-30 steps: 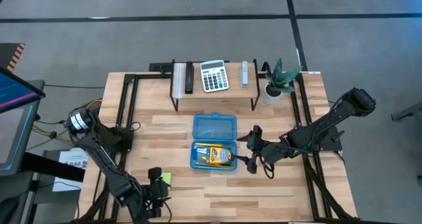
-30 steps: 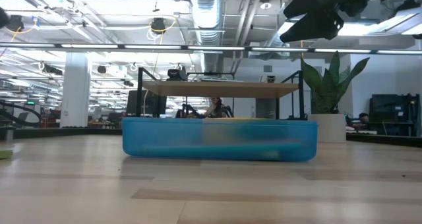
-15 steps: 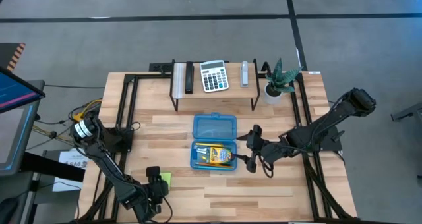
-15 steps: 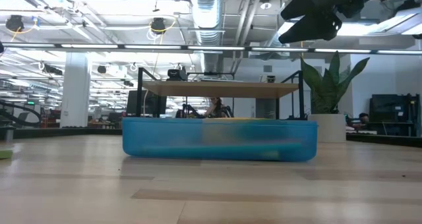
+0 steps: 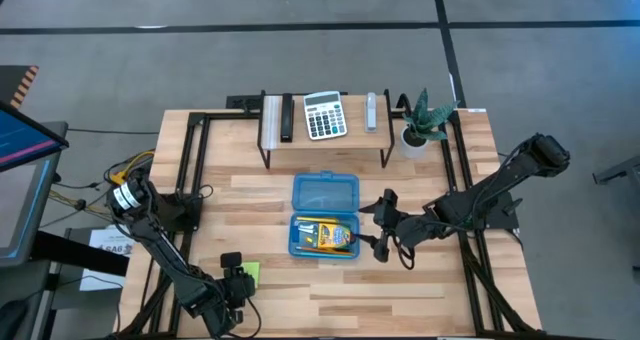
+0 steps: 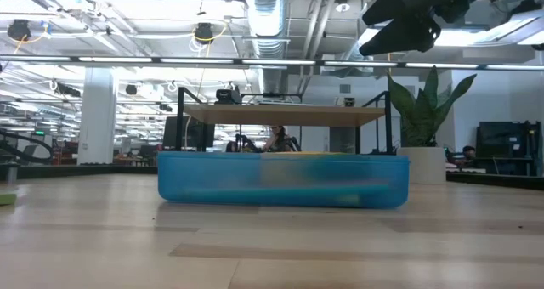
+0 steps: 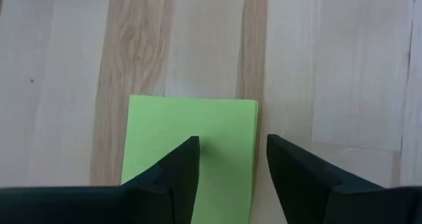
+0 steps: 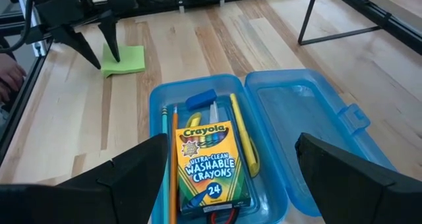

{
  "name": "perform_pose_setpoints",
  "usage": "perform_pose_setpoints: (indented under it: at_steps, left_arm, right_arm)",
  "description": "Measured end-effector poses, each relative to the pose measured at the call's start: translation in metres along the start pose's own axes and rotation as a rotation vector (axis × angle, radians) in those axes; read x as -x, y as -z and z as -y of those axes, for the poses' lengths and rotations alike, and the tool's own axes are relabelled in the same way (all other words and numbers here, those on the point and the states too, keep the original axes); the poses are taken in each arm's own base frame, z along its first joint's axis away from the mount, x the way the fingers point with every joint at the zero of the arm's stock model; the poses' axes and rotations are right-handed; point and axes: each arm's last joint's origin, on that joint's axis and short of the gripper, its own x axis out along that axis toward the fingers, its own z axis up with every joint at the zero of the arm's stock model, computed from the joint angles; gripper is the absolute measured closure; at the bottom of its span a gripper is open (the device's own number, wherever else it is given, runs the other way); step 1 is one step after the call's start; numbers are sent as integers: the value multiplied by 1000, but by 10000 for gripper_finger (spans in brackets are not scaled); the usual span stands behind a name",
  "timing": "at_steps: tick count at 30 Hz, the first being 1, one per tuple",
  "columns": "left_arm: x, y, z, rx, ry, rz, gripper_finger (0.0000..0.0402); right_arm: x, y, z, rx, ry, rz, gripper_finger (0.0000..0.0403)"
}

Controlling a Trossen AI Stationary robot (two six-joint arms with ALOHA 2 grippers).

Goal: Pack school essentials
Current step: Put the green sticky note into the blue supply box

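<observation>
- High view, lower left: lime sticky-note pad [image 5: 251,270] flat on table [image 5: 420,290].
- Left gripper [image 7: 227,178] over the pad, fingers apart, straddling its edge.
- Blue case [image 5: 325,236], centre, open; crayon box [image 8: 209,165] and pencils [image 8: 175,158] inside.
- Right gripper [image 5: 381,228] beside case, right of centre, fingers apart, empty.

Overhead looking down, table-level sideways, both sharing blue case [image 5: 325,215], wrists close.

Lime sticky-note pad [image 7: 191,158] flat on wood; crayon box [image 8: 211,165] seemingly boxed.
</observation>
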Motion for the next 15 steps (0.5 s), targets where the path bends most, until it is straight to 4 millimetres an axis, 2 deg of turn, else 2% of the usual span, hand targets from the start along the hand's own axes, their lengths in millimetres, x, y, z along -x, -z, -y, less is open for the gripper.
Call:
perform_pose_setpoints:
  at_steps: [15]
  left_arm:
    - [-2,-3,-2,1,-7,-2,288]
  right_arm:
    - [0,0,0,0,0,0,45]
